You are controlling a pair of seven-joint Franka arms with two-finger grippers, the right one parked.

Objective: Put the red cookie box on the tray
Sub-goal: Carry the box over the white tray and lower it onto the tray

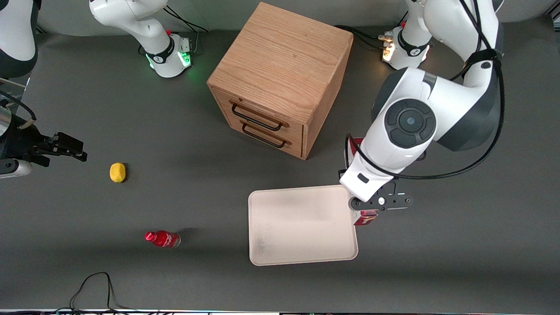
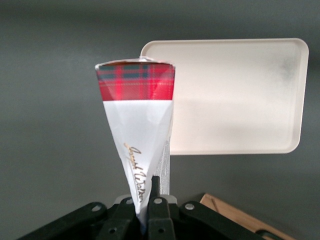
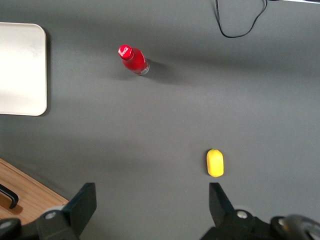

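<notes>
Beside tray [image 1: 302, 258] edge, tool [image 2: 147, 212] gripping red cookie box [image 2: 137, 115]

Left arm [image 1: 437, 109]: you have it reaching from its base toward the front camera, elbow bent, forearm angled down over the tabletop.
Wrist [image 1: 407, 122]: its round end cap faces up at the front camera, with black cables looping around it.
Claw [image 1: 379, 202]: you see it hanging below the wrist, pointing down, just beside the tray's edge at the working arm's end.
Claw state: your fingers [image 2: 156, 187] are clamped on the box [image 2: 137, 130], pinching its middle.
Held load: the box hangs from the claw, running away from the wrist camera, tartan end nearest it.
</notes>
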